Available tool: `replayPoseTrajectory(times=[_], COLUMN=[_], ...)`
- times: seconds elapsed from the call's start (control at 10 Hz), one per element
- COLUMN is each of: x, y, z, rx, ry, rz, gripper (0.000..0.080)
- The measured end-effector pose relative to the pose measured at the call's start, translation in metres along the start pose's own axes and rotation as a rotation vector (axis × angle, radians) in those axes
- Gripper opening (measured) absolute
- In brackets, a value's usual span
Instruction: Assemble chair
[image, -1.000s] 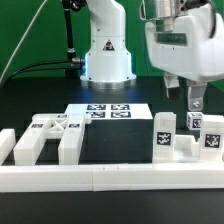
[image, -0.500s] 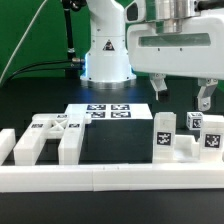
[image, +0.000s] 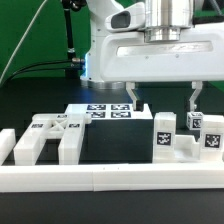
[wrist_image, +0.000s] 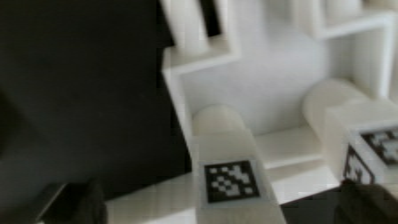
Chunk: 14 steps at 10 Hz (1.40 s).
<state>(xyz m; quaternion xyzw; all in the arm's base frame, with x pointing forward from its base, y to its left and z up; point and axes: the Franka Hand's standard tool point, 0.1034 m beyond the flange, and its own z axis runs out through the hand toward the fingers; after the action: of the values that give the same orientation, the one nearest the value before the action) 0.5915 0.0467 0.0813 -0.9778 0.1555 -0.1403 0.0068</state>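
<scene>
Swung toward frame centre since earlier, the released, empty end effector (image: 164, 98) could topple the tagged chair parts (image: 163, 136) at lower right while descending.

The matte black bench (image: 30, 100) carries everything. Along its near edge runs a long low white border wall (image: 110, 180). Just behind the wall, on the exterior view's left, lies a white slotted plastic chair panel (image: 45, 138) with black-and-white square tags on its upper face. On the exterior view's right stands a cluster of white blocky chair parts (image: 185, 150), their tags facing the camera. Farther back, between the two groups, the marker board (image: 100, 111) lies flat on the bench. Beyond it, at the far side, stands the arm's white base (image: 105, 60).
</scene>
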Motion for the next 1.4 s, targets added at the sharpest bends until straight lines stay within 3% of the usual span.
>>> replayPoseTrajectory(times=[0.3, 0.4, 0.8, 1.3, 1.4], x=[0.003, 0.006, -0.006, -0.005, -0.005], y=[0.001, 0.009, 0.009, 0.001, 0.001], z=[0.001, 0.01, 0.051, 0.062, 0.062], rx=[-0.001, -0.01, -0.043, -0.042, -0.042], ry=[-0.004, 0.065, 0.184, 0.185, 0.185], rz=[-0.08, -0.102, -0.158, -0.169, -0.169], gripper=[0.0649, 0.0649, 0.0649, 0.0649, 0.0515])
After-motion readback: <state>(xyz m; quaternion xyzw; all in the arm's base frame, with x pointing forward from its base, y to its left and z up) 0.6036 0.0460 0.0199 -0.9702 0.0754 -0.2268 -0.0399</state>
